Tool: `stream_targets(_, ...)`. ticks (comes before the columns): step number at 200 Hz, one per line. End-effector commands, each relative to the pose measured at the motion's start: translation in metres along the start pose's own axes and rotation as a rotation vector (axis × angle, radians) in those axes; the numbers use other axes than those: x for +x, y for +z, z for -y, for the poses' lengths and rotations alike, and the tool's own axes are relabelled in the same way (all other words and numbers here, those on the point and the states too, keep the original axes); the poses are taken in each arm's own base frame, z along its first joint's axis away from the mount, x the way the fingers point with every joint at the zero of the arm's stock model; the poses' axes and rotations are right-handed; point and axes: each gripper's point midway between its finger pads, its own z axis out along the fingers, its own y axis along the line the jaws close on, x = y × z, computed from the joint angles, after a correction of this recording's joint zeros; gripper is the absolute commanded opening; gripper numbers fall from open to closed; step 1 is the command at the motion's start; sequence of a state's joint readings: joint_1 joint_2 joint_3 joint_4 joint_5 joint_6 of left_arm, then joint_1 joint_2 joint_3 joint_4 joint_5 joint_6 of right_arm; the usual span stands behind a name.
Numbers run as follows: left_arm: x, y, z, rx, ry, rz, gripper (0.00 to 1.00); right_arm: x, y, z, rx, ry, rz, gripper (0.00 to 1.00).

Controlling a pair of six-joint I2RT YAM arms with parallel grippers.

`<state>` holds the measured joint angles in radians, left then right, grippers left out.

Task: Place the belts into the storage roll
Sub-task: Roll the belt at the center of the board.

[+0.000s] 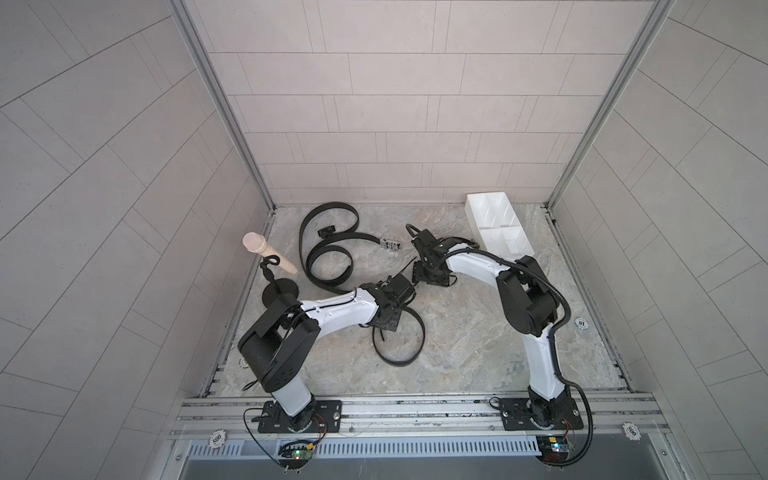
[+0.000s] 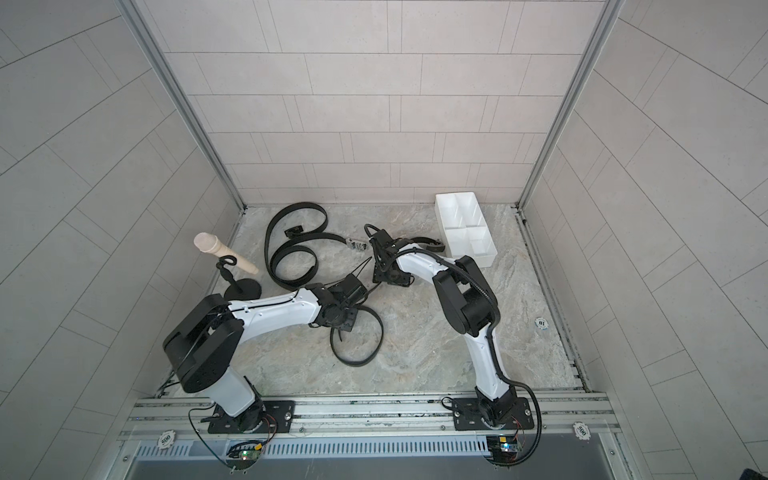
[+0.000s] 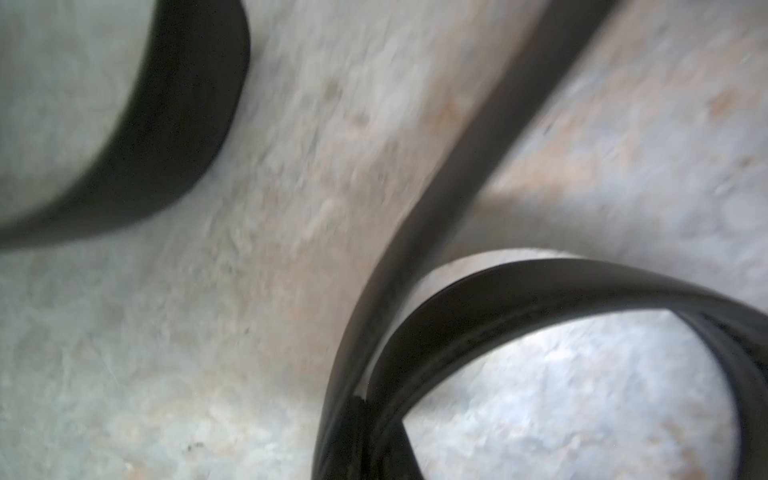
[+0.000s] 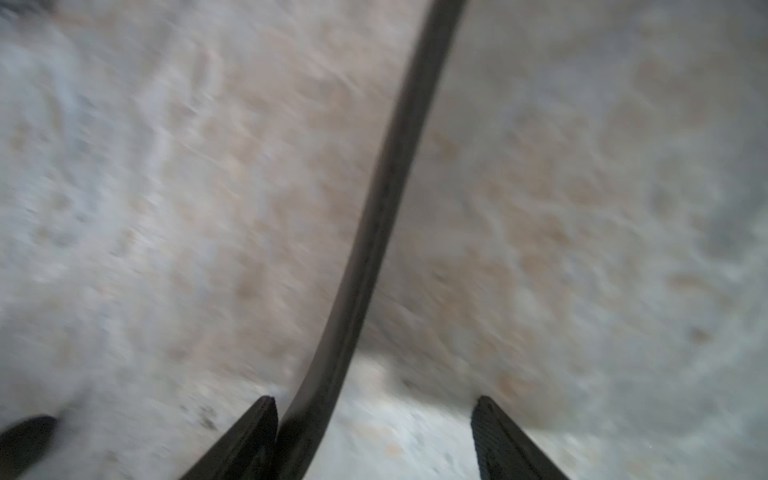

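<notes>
— How did the jaws stand?
— The left gripper (image 1: pixel 386 326) was closed, pinching a belt loop (image 1: pixel 423 334) that rested mid-table (image 1: pixel 478 353). The right gripper (image 4: pixel 374 399) was parted wide. A black strap (image 4: pixel 386 187) ran against one finger (image 4: pixel 253 432), unclamped.
— Which belt was that strap?
— I couldn't tell. More belts (image 1: pixel 302 226) curled at the back left, near the stand (image 1: pixel 279 291).
— And the storage roll?
— The white tray (image 1: pixel 473 216) sat at the back right, and every belt lay outside it on the table.
</notes>
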<state>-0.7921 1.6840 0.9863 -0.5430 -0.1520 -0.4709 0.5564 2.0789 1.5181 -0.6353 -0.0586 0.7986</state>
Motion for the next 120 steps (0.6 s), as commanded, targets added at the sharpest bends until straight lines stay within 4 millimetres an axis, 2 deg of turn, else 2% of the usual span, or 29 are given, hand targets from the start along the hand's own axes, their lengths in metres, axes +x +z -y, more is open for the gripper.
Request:
stream_targets(1,-0.027,-0.001,-0.002,-0.057,0.013,0.043,0.06,0.036,-0.007,0.043,0.092,0.038,-0.042,0.77)
stream_targets(29,-0.043,0.011,-0.002,-0.088,0.008,0.031,0.04,0.08,-0.019,0.069,0.088,0.078,-0.067,0.77)
stream_targets(55,-0.053,0.025,-0.003,-0.111,0.017,-0.003,0.04,0.113,-0.038,0.077,0.078,0.07,-0.065,0.79)
stream_targets(76,-0.061,0.036,-0.006,-0.124,0.027,-0.026,0.03,0.139,-0.045,0.086,0.072,0.081,-0.076,0.81)
stream_targets(97,-0.072,0.042,-0.005,-0.108,0.018,-0.036,0.03,0.15,-0.055,0.089,0.058,0.076,-0.089,0.81)
stream_targets(120,-0.086,0.04,0.003,-0.084,0.03,-0.032,0.03,0.142,-0.086,0.096,0.073,0.029,-0.054,0.84)
